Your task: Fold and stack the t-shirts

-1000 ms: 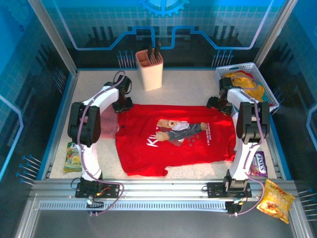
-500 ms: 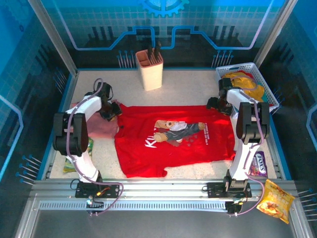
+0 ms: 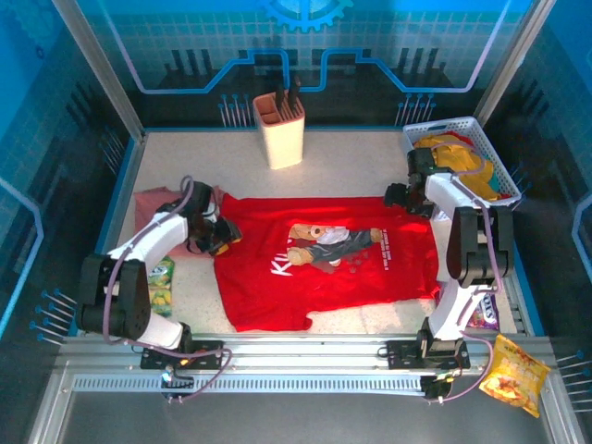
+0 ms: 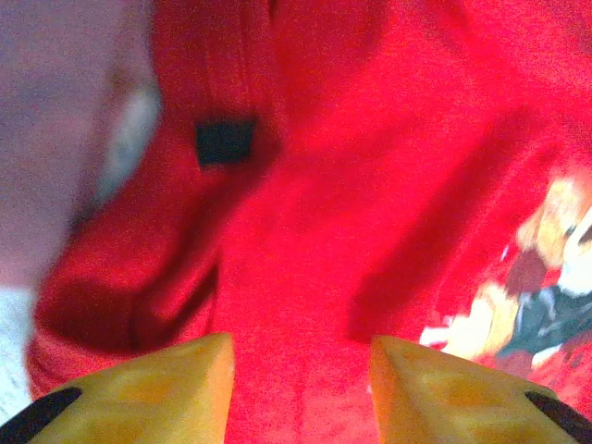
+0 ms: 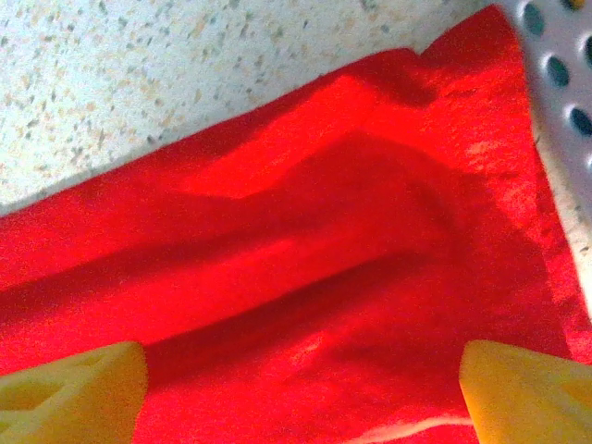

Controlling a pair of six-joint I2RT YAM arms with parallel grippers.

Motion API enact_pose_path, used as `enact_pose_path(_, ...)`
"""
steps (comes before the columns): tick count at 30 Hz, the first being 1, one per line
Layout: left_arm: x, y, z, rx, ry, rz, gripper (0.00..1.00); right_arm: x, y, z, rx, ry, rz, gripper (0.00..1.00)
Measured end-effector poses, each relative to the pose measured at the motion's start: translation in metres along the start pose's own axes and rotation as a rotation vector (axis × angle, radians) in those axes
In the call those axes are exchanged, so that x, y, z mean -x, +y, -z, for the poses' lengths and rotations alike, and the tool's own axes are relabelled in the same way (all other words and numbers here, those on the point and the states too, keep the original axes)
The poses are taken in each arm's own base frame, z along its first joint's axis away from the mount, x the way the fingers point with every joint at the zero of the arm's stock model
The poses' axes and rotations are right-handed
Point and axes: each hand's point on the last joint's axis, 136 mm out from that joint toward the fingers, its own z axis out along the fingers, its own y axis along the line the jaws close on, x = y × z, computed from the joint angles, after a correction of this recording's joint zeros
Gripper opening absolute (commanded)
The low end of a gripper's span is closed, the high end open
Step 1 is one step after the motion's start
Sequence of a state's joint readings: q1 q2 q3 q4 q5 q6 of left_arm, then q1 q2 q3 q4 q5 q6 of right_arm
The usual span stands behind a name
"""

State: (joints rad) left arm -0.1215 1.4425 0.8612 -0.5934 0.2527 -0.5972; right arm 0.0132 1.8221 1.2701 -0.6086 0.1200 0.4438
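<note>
- The left fingers (image 4: 157,388) stand apart with nothing between them, low over the red t-shirt (image 4: 370,185). A small dark patch on the cloth there is blurred and may be a neck label.
- The right fingers (image 5: 74,388) are spread wide and empty above a rumpled edge of the red cloth, just beside the white basket (image 5: 564,92).
- From above, the left fingers (image 3: 225,239) sit at the shirt's left edge, and the right fingers (image 3: 400,196) at its far right corner.
- The red t-shirt (image 3: 324,277) lies spread out, chest graphic up, in the middle of the speckled bench (image 3: 351,157).
- A pink t-shirt (image 3: 153,205) lies folded at the left, just beside the red one and partly under the left arm.
- Yellow t-shirts (image 3: 458,153) are heaped in the basket (image 3: 444,125) at the far right corner.
- A knife block (image 3: 279,129) stands at the back of the bench.
- A green snack packet (image 3: 159,282) lies near the left arm's base.
</note>
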Motion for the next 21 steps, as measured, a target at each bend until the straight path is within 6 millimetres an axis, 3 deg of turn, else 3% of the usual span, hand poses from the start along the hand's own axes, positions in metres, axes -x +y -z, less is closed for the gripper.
enact_pose_path(4,-0.036,0.006,-0.010,0.023,0.058,-0.011,0.44,-0.013,-0.001,-0.006,-0.003,0.026,0.004,0.88)
enact_pose_path(8,-0.052,0.018,-0.019,0.062,0.091,0.010,0.43,-0.023,-0.005,-0.011,-0.012,0.047,0.001,0.88)
enact_pose_path(21,-0.043,0.029,-0.037,0.131,0.071,0.030,0.39,-0.022,-0.002,-0.012,-0.007,0.039,0.003,0.87)
